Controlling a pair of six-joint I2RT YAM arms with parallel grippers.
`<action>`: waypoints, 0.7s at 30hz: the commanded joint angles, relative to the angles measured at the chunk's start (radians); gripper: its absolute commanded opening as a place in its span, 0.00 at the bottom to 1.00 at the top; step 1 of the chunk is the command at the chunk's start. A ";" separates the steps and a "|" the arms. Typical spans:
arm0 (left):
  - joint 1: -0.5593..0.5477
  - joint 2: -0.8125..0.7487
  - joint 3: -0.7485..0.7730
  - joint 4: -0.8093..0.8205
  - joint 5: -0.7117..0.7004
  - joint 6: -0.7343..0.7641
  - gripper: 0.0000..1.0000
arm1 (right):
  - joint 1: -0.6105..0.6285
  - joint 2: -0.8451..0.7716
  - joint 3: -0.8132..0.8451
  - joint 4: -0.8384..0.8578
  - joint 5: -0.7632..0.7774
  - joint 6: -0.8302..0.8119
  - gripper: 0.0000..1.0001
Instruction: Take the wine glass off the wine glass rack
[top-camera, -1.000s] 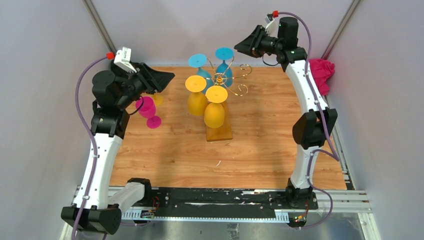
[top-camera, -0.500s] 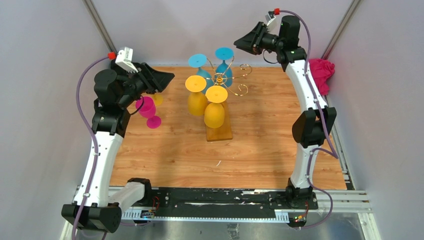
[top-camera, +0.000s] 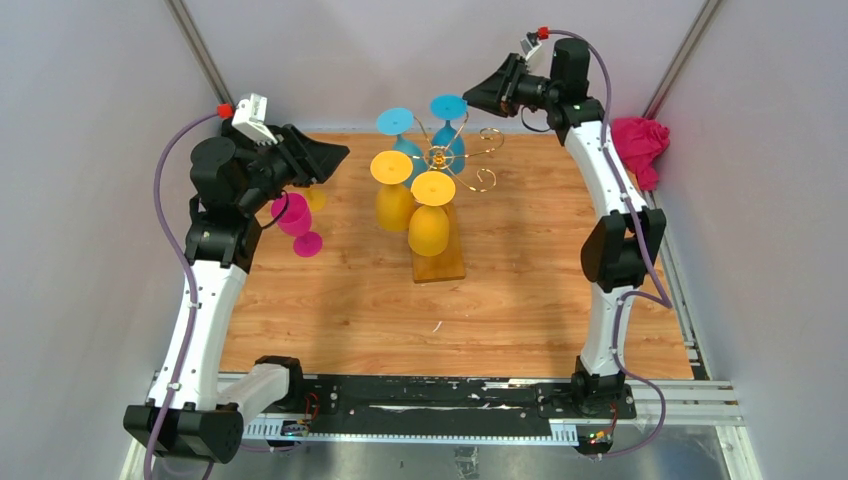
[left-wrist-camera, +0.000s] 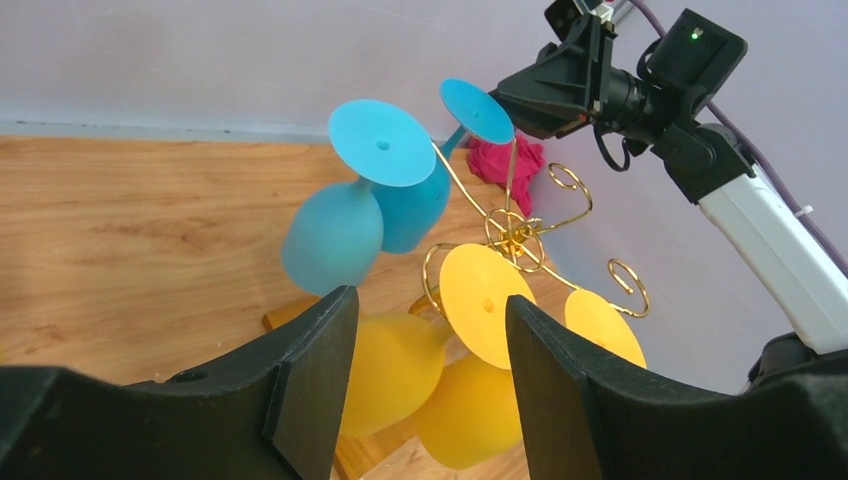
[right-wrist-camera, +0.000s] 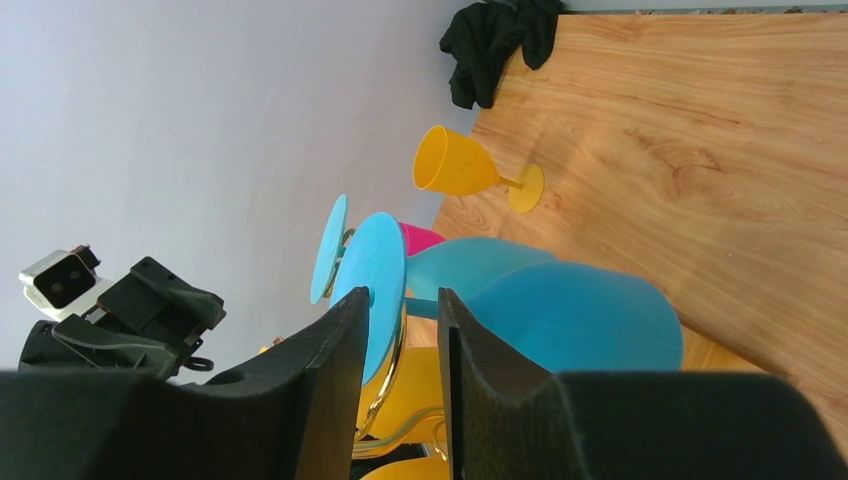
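The wine glass rack (top-camera: 440, 158), gold wire on an amber wooden base (top-camera: 441, 264), stands mid-table. Two blue wine glasses (top-camera: 449, 108) and two yellow ones (top-camera: 428, 228) hang upside down from it. My right gripper (top-camera: 470, 97) is open a narrow gap, held high just right of the far blue glass's foot. In the right wrist view the gripper (right-wrist-camera: 400, 300) has that blue foot (right-wrist-camera: 378, 275) just beyond its fingertips, untouched. My left gripper (top-camera: 340, 155) is open and empty, left of the rack; in the left wrist view (left-wrist-camera: 430, 300) it faces the yellow glasses (left-wrist-camera: 400, 365).
A pink glass (top-camera: 293, 215) and a yellow glass (right-wrist-camera: 455, 165) stand on the table under my left arm. A pink cloth (top-camera: 640, 145) lies at the right wall. A black cloth (right-wrist-camera: 495, 35) lies at the table's far left edge.
My right gripper has barely moved and is still close to the far blue glass's foot. The left arm has barely moved.
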 joint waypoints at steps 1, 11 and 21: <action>-0.007 -0.005 0.003 -0.007 0.002 0.014 0.61 | 0.019 0.003 -0.019 0.023 -0.041 0.018 0.36; -0.007 -0.007 -0.006 -0.020 -0.004 0.026 0.61 | 0.041 0.016 -0.020 0.050 -0.057 0.045 0.29; -0.008 -0.015 -0.019 -0.022 0.001 0.028 0.61 | 0.042 0.021 -0.020 0.065 -0.050 0.075 0.15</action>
